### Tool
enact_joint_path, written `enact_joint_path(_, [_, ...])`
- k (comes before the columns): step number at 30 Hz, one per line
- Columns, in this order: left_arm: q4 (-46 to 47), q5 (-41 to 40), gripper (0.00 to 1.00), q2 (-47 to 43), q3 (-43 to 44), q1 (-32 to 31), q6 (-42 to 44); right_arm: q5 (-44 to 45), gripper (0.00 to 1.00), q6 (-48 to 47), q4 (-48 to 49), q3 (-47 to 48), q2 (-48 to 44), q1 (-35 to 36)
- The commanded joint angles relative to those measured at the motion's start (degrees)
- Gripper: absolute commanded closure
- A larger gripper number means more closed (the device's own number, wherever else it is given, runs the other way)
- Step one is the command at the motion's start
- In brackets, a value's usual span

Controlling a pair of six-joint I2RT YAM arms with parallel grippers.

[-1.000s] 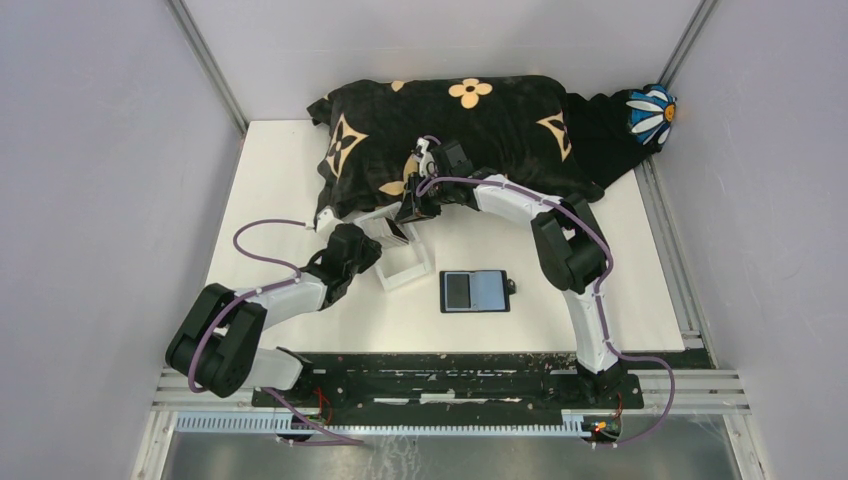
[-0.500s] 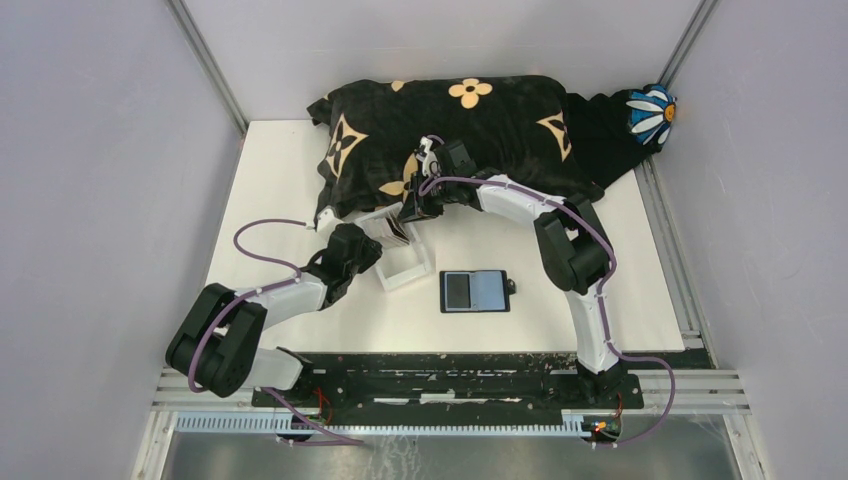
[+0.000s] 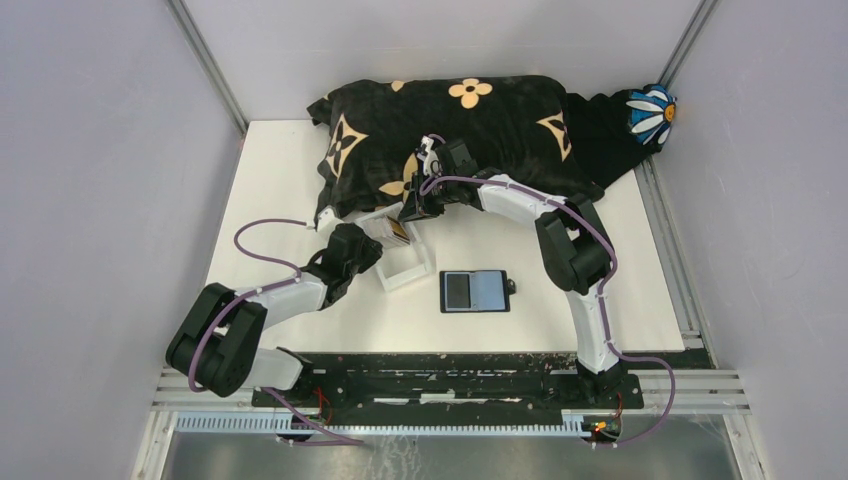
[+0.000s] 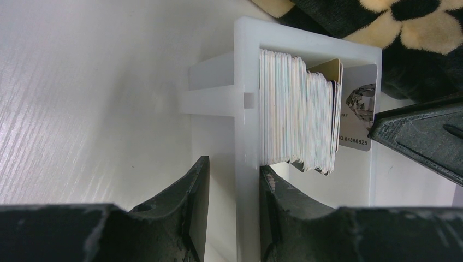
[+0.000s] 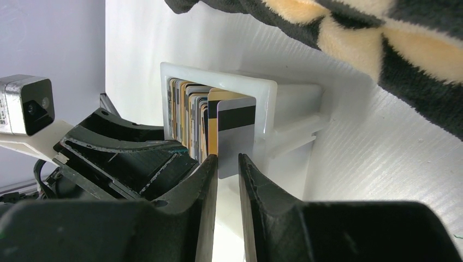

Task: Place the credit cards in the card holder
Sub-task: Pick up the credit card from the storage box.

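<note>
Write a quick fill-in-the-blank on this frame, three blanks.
1. The left hand straddles one ___ of the box.
2. The right hand straddles a grey card with a ___ stripe.
3. The wallet lies ___ on the table.
Missing words: wall; black; open.

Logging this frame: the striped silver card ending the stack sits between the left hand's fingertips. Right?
No: the striped silver card ending the stack sits between the fingertips of the right hand, as the right wrist view shows.
</note>
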Motion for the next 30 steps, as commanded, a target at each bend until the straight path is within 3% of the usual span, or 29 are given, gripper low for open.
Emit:
enact_joint_path(1, [-1.9, 1.2, 0.64, 1.5, -0.2, 0.3, 0.9, 8.3, 0.73, -4.9, -6.1, 0.4, -0.7, -1.1])
enact_joint_path(30, [-0.9, 2.0, 0.66, 1.4, -1.1, 0.3, 0.6, 34.5, 0.78, -17.0, -20.5, 5.1, -1.5, 3.3])
